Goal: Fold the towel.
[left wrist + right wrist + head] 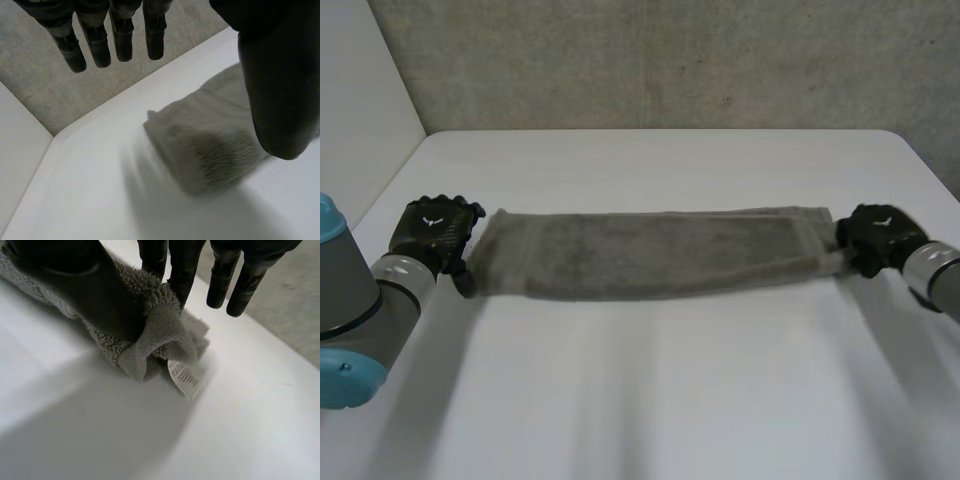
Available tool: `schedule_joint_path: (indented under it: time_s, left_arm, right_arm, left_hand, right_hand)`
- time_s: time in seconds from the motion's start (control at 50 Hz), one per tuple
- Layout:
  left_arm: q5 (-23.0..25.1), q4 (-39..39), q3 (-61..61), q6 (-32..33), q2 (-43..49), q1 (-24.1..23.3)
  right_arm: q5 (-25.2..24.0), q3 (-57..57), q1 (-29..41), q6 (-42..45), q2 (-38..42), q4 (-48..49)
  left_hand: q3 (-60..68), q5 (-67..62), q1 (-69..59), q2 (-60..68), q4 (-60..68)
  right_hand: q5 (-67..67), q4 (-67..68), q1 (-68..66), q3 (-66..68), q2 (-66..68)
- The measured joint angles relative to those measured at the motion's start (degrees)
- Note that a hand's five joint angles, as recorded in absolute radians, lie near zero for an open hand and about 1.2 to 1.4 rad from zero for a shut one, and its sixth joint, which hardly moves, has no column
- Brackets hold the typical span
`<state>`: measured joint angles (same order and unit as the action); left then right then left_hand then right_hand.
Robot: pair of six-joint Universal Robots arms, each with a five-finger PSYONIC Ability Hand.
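- Evidently the right hand (90,295) has one end of the towel (165,335) pinched. Its thumb lies across the top of the bunched cloth and the nearer fingers (185,270) stand straight behind it, so the fabric is squeezed between them. The other fingers hang free past the edge.
- That grip gathers the end into a small hump, and a white label (186,377) pokes out beneath it onto the table (250,415) (so this is probably a hemmed short edge).
- The left hand (275,95) is spread and holds nothing. Its fingers (120,35) are straight and clear of the cloth, and its thumb hangs over the towel's other end, which lies flat under the palm.
- In the head view the towel is a long, narrow band across the middle of the white table, with one hand at each end. Its layered far edge suggests it has already been doubled lengthwise.
- A hand at each short end suits the next fold, which would carry one end over onto the other. As I read it, the right side is ready for that, while the left must first close on its end or press it down as an anchor.
- The risk lies in the loose left end: a pull from the right could drag the whole band instead of folding it.
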<state>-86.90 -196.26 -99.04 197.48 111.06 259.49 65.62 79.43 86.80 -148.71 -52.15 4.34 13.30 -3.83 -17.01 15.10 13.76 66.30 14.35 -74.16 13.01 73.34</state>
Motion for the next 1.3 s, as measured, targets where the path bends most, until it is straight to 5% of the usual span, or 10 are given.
schedule_joint_path:
  time_s: [0.3,0.48,0.6,0.74,0.78,0.98,1.3]
  left_arm:
    - [-0.2,0.0,-0.1,0.0,-1.0,0.4]
    - [-0.4,0.1,-0.1,0.0,-1.4,0.0]
    - [-0.4,0.1,-0.1,-0.1,-1.5,-0.2]
    - [-0.5,0.2,0.0,-0.1,-1.6,-1.1]
    - [-0.5,0.2,0.2,-0.1,-1.6,-1.6]
    - [-0.4,0.2,4.8,-2.1,-1.3,-5.7]
    - [-0.1,0.6,16.4,-9.7,4.4,-20.7]
  right_arm:
    - [-0.3,-10.3,-9.5,8.0,-6.6,-4.2]
    - [1.8,-16.0,13.7,6.7,-8.7,-3.7]
    - [4.6,-20.1,32.6,6.4,0.3,-1.3]
    - [5.3,-23.0,42.5,6.7,11.2,-0.6]
    - [5.7,-23.6,44.0,6.7,13.6,-0.4]
    - [12.1,-18.2,42.1,5.2,6.4,3.4]
    - [12.1,6.0,22.9,-4.0,-13.2,4.6]
  left_hand:
    - [0.0,0.0,0.0,0.0,0.0]
    - [0.0,0.1,0.0,-0.2,0.0]
    - [0.0,0.1,0.0,-0.2,0.0]
    - [0.0,0.1,0.0,-0.2,0.0]
    - [0.0,0.1,0.0,-0.2,0.0]
    - [0.0,0.1,0.0,-0.2,0.0]
    - [0.0,0.1,0.0,-0.2,0.0]
  right_hand:
    - [0.0,0.0,-0.7,0.0,0.1]
    - [0.0,0.0,-0.8,0.0,0.3]
    - [0.3,0.0,-1.0,0.0,0.4]
    - [-1.1,0.0,0.5,0.0,-1.0]
    - [-14.6,0.0,13.9,0.0,-14.9]
    - [-62.6,0.0,57.9,0.0,-58.1]
    - [-62.7,0.0,60.7,0.0,-59.2]
